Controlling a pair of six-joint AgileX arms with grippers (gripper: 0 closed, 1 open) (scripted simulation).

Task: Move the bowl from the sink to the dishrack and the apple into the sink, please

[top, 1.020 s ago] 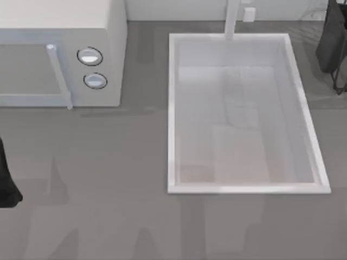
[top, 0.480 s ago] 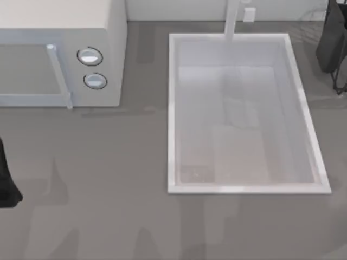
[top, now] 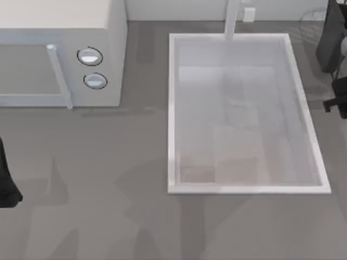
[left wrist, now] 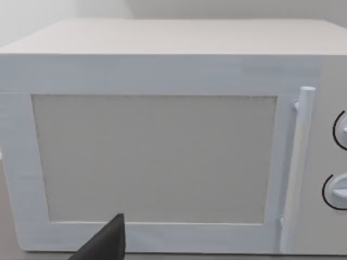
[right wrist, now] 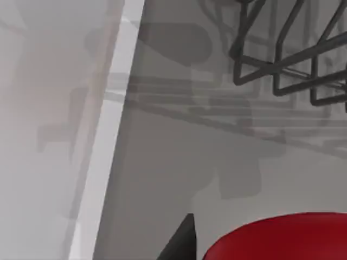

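Red glossy apple (right wrist: pixel 282 238) beside right hand finger, grip unclear; white rectangular sink (top: pixel 172 108); wire dishrack (right wrist: pixel 287 59).

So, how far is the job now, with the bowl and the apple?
Looks done: the sink has a bare white floor, so the bowl seems out of it; whether it sits in the dishrack I cannot tell. In hand: the apple is close by the right hand, beside the sink's rim. Left: getting the apple into the sink. The left arm is parked at the table's left edge.
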